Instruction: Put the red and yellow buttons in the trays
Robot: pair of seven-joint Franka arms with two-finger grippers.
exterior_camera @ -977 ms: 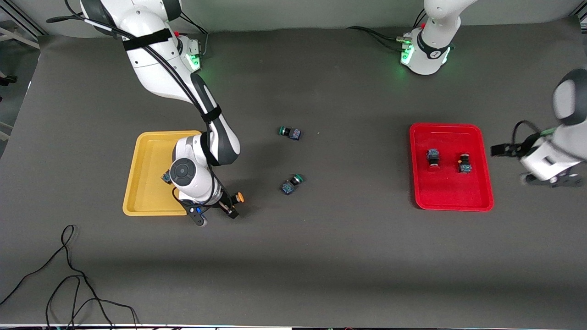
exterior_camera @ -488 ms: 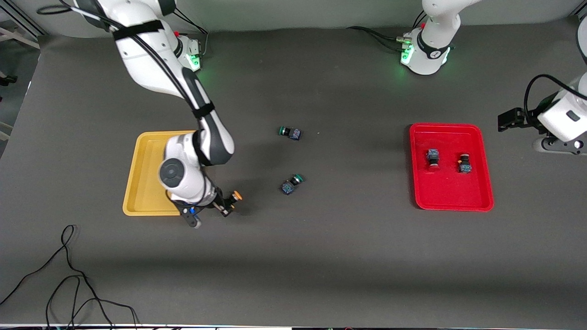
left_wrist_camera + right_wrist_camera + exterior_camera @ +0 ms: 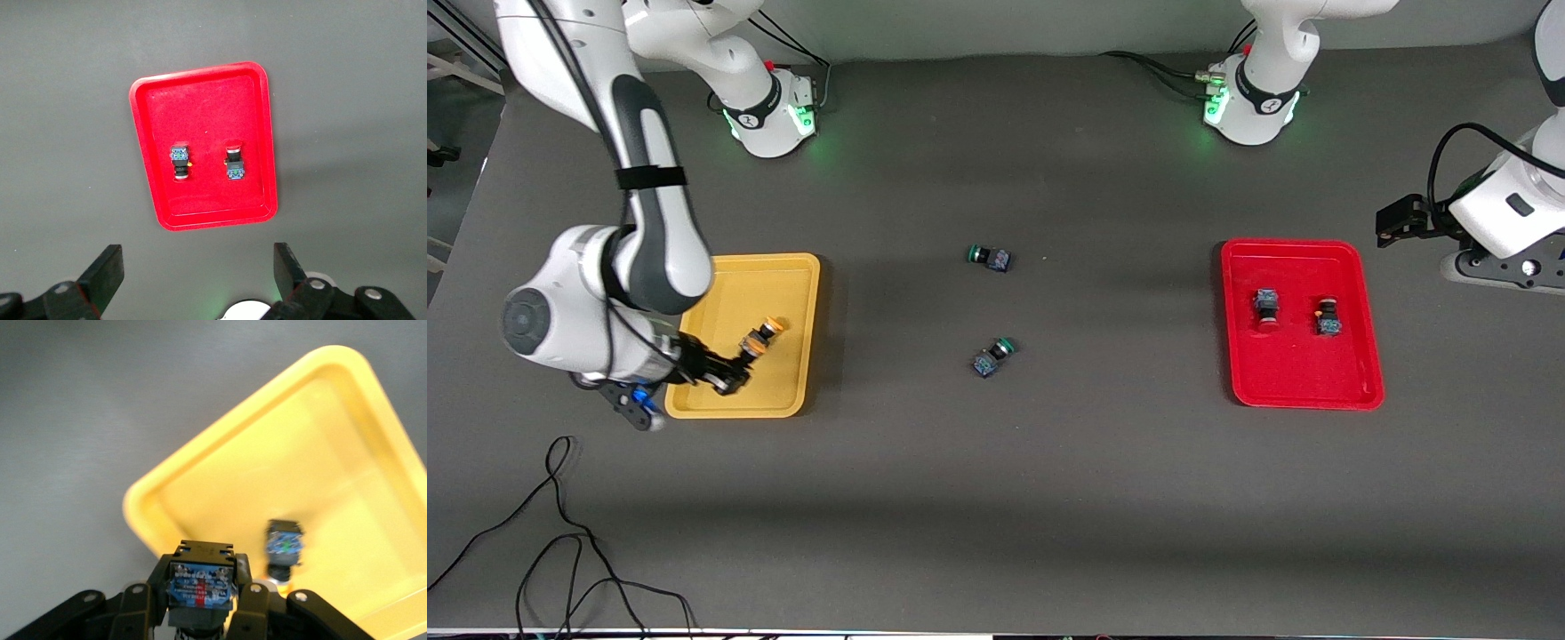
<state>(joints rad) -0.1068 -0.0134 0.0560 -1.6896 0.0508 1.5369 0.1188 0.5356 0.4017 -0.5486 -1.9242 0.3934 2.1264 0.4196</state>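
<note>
- Since the earlier frame the right gripper (image 3: 729, 373) has swung from the bare table by the yellow tray's corner to over the tray itself, carrying its button along; the left arm has drawn back toward its end of the table.
- The right gripper's black fingers (image 3: 248, 597) are closed on the blocky dark body of a yellow-capped button (image 3: 761, 335), its round orange cap jutting out past the fingertips.
- Below those fingers lies the yellow tray (image 3: 796, 293), smooth plastic with rounded corners and a raised rim.
- Just off the fingertips in the right wrist view, a second dark-bodied button (image 3: 284, 547) rests on the tray floor.
- The left gripper (image 3: 199, 273) hangs in the air past the red tray (image 3: 1352, 373), fingers spread wide and holding nothing.
- Ahead of its fingers, the red tray holds two red-capped buttons (image 3: 1265, 307) (image 3: 1328, 316) side by side, apart.
- Two green-capped buttons (image 3: 990, 258) (image 3: 992, 356) lie on the matte grey table (image 3: 1049, 498) between the trays.
- A thin black cable (image 3: 560, 533) loops near the front camera's edge.
</note>
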